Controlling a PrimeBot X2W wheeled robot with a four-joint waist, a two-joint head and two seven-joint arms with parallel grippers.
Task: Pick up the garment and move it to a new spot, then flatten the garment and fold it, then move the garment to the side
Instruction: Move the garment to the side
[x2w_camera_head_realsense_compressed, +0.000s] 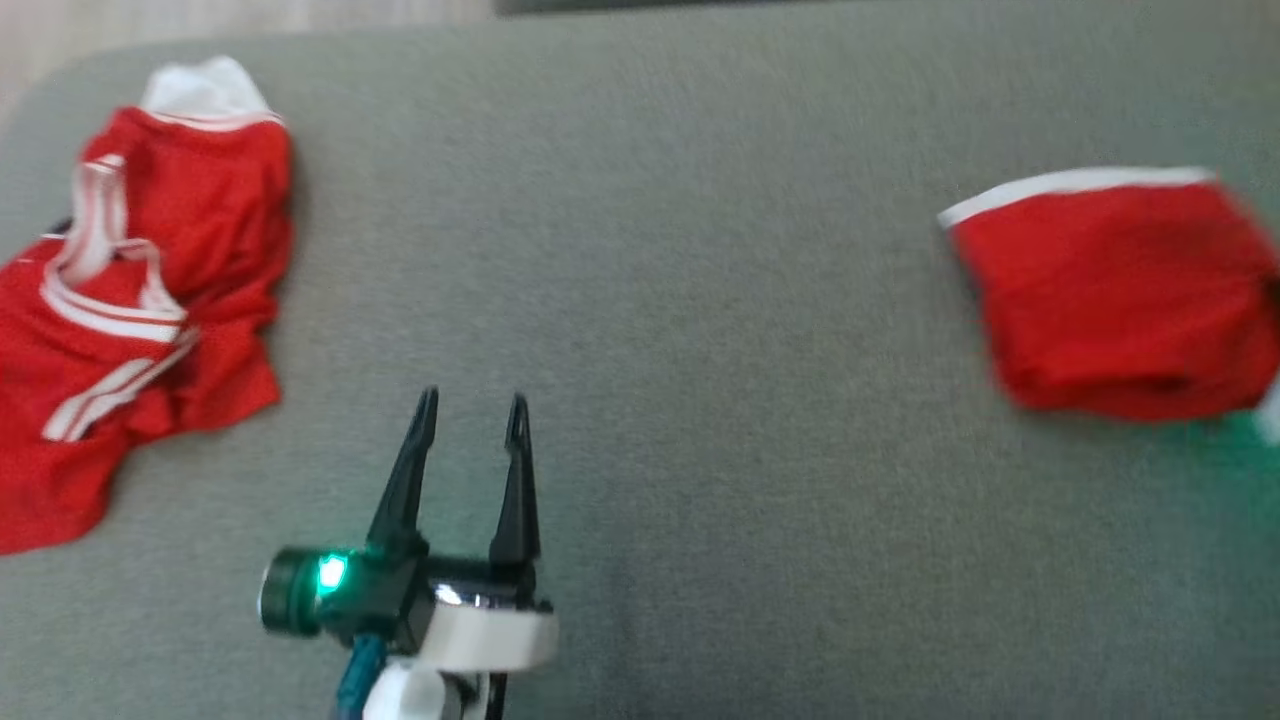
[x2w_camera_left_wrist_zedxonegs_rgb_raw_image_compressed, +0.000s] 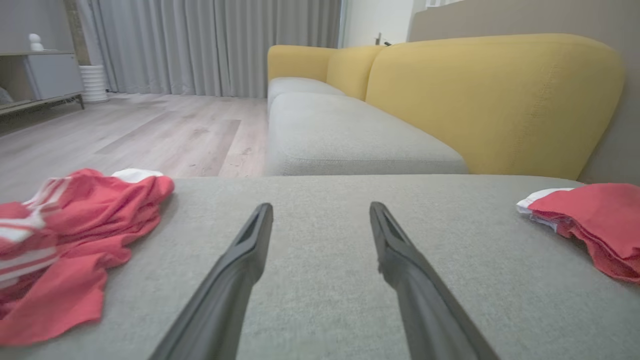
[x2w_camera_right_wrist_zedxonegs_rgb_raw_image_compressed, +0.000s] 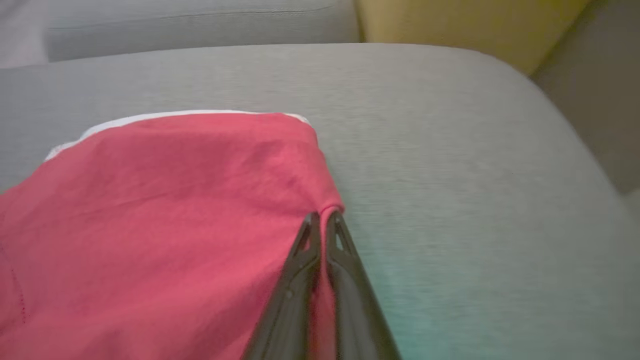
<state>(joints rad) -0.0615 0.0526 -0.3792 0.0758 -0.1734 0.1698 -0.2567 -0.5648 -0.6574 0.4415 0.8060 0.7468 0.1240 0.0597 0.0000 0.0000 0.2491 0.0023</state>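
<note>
The right pincer (x2w_camera_right_wrist_zedxonegs_rgb_raw_image_compressed: 322, 220) is clenched on the near right edge of the folded red garment (x2w_camera_right_wrist_zedxonegs_rgb_raw_image_compressed: 165, 215), with a ridge of cloth pinched between its tips; the garment, white-trimmed along its far edge, spreads left of those tips over the grey cushion (x2w_camera_right_wrist_zedxonegs_rgb_raw_image_compressed: 450, 150); bare cushion lies ahead and to their right. The left pincer (x2w_camera_head_realsense_compressed: 472, 415) hangs released, fingers apart, above open cushion; a crumpled red jersey (x2w_camera_head_realsense_compressed: 140, 300) with white stripes lies well to its left, and the folded garment lies well to its right; beyond its tips stand a yellow sofa back (x2w_camera_left_wrist_zedxonegs_rgb_raw_image_compressed: 490, 100), wooden floor (x2w_camera_left_wrist_zedxonegs_rgb_raw_image_compressed: 150, 130) and grey curtains (x2w_camera_left_wrist_zedxonegs_rgb_raw_image_compressed: 215, 45).
</note>
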